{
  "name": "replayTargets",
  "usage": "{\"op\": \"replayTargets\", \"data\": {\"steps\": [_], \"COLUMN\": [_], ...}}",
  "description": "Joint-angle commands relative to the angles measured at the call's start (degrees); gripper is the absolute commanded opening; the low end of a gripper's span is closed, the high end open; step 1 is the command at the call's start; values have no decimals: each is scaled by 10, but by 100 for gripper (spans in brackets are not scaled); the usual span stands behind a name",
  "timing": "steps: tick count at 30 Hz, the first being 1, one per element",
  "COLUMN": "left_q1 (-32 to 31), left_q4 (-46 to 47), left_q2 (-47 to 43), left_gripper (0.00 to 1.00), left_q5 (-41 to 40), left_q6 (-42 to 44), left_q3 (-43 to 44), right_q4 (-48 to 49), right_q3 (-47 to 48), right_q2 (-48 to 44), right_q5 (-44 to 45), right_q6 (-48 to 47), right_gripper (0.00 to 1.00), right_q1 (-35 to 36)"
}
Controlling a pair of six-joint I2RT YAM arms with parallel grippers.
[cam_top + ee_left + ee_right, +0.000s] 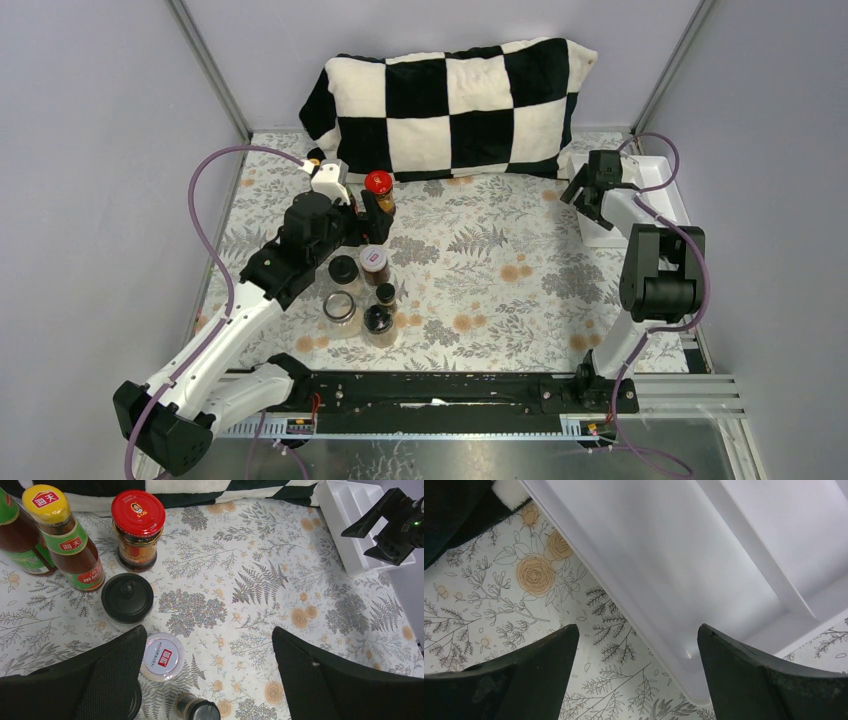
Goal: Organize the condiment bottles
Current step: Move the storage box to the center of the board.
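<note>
- Top view: left gripper (372, 215) is at 10 o'clock on the floral cloth (480, 260), close against the red-lidded jar (378, 184). The arm's own body hides whether they touch.
- Left wrist view settles it. The claw is released, fingers (100, 680) spread wide with cloth, the white-lidded jar and the spice jar in view between them. The red-lidded jar stands upright at 11 o'clock, apart from both fingers.
- Left wrist view only: yellow-capped bottle (62, 535) is at 10 o'clock. A second bottle (17, 537) stands just beside it, cut by the frame edge. In the top view the left wrist hides nearly all of both.
- Black-lidded jar (127, 598) stands between the yellow-capped bottle and the left finger. White-lidded jar (161, 656) is just beside that fingertip. Spice jar (197, 710) is at 6 o'clock, partly cropped.
- Top view only: glass jar (340, 308) and black-capped jar (378, 320) are on the near side of the cluster, beside the left forearm.
- Right gripper (590, 190) is at 2 o'clock, over the left edge of the white tray (655, 170), well apart from all the bottles.
- Right wrist view: the claw is released, with the tray rim and cloth below and nothing between the fingers.
- Checkered pillow (450, 95) is at 12 o'clock against the back wall.
</note>
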Motion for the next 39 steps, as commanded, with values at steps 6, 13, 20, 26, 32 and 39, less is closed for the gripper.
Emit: {"op": "replayTargets", "data": {"steps": [6, 13, 20, 26, 32, 39], "left_q1": [4, 4, 4, 4, 4, 4], "left_q4": [-7, -7, -11, -19, -23, -33], "left_q2": [-8, -9, -12, -19, -26, -34], "left_gripper": [99, 99, 99, 99, 99, 99], "left_q5": [0, -1, 2, 4, 11, 17], "left_q6": [6, 7, 4, 2, -6, -14], "left_q3": [3, 5, 6, 11, 10, 18], "right_q4": [9, 21, 32, 37, 34, 20], "right_q3": [59, 16, -42, -109, -180, -227], "right_q2": [80, 72, 35, -67, -200, -289], "right_q5": [-10, -5, 11, 58, 42, -5], "right_q6": [20, 27, 45, 44, 32, -6], "right_gripper": [80, 39, 0, 0, 0, 0], "right_q1": [-6, -6, -6, -6, -2, 64]}}
